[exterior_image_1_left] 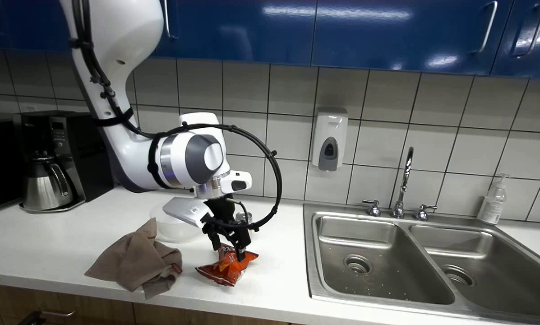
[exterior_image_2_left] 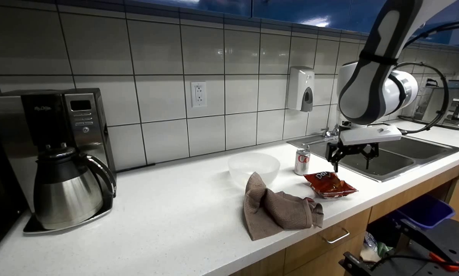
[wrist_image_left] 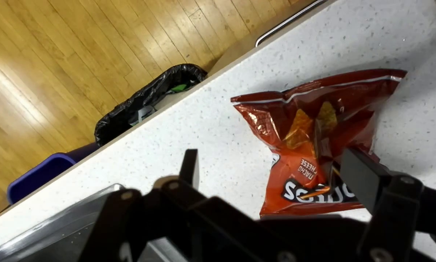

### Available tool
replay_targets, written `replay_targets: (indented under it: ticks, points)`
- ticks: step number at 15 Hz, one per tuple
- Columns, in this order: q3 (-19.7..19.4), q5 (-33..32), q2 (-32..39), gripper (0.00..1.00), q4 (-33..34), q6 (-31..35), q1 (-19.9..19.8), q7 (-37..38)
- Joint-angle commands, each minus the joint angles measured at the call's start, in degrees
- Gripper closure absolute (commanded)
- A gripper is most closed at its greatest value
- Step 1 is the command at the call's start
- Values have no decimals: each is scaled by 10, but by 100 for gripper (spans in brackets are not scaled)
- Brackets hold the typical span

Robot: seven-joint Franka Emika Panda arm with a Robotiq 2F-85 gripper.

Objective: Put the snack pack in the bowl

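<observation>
The snack pack is a red, crinkled chip bag lying on the white counter. It shows in both exterior views (exterior_image_1_left: pixel 227 270) (exterior_image_2_left: pixel 329 186) and in the wrist view (wrist_image_left: pixel 301 145). The bowl is translucent white and stands farther back, in both exterior views (exterior_image_1_left: pixel 176 232) (exterior_image_2_left: pixel 254 165); the cloth and the arm partly cover it. My gripper (exterior_image_1_left: pixel 228 253) is open and points down above the bag, also in an exterior view (exterior_image_2_left: pixel 352 168). In the wrist view its jaws (wrist_image_left: pixel 274 170) are wide apart; the right finger overlaps the bag, the left finger is over bare counter. Whether it is touching the bag cannot be told.
A crumpled brown cloth (exterior_image_2_left: pixel 283 209) lies between the bowl and the counter's front edge, beside the bag. A soda can (exterior_image_2_left: pixel 302 161) stands behind the bag. A double sink (exterior_image_1_left: pixel 312 253) and a coffee maker (exterior_image_2_left: pixel 68 184) flank the area.
</observation>
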Motion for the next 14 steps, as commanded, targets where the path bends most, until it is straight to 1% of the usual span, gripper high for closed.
replay_targets:
  ticks: [1, 4, 7, 12, 14]
  points:
    - [-24, 50, 65, 0, 43, 28, 45, 12]
    - [-35, 104, 105, 0, 63, 45, 75, 3]
    - [-42, 145, 133, 0, 82, 47, 101, -3]
    - [-56, 183, 155, 0, 100, 41, 132, -6]
    - [-59, 191, 151, 0, 99, 42, 136, -11]
